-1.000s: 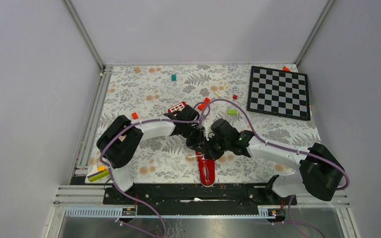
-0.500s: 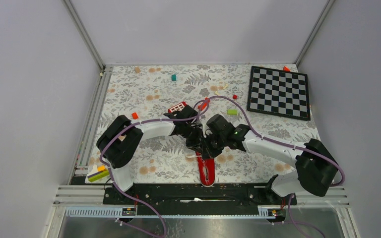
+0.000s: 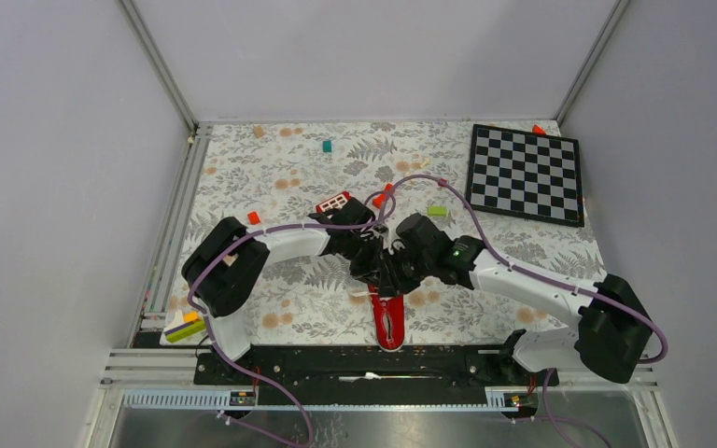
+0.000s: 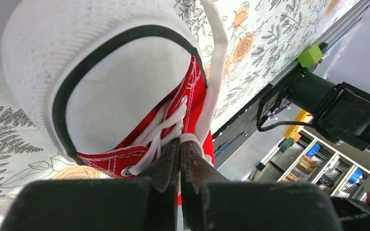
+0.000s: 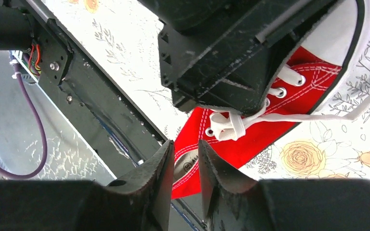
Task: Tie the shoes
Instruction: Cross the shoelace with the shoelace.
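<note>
A floral-patterned table (image 3: 271,177) carries a chessboard (image 3: 525,174). Left of the chessboard lie a green block (image 3: 437,211), a teal block (image 3: 327,146) and, nearer, a red sneaker (image 3: 388,327).

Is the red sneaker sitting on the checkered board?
No, the sneaker lies on the floral table, far from the checkered board in the corner.

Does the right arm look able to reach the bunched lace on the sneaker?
Probably yes: the right fingers sit short of the bunched lace, nothing between, though the left fingers seem to pinch it.
</note>
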Robot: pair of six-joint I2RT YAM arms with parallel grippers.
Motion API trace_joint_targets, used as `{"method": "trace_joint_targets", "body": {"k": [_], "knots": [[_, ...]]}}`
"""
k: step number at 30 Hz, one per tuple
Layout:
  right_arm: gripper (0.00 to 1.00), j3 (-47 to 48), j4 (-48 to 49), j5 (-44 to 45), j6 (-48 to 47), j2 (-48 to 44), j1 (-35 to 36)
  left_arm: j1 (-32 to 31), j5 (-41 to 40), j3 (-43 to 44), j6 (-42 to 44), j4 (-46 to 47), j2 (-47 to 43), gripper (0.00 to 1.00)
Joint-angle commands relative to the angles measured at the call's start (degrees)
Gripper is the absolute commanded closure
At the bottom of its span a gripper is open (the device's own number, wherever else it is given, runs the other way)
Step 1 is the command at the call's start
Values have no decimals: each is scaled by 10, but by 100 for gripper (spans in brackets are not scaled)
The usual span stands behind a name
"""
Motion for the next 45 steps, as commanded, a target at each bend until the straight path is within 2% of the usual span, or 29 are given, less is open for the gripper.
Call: {"method": "trace_joint_targets", "body": {"k": [1,5,11,24,45], "knots": [[68,-26,16,48,41,-29,4,0,-13,3,13,15,1,100],[68,-76,72,87,116,-73,4,-1,-12,2,13,15,2,100],[62,-128,134,104,193,-103,4,0,-12,3,13,15,5,100],[65,-132,170,61,198,-45,5,-1,-11,5,13,15,5,100],[67,-143,129,88,190,-77,11,-1,-9,8,12,16,9,100]]}}
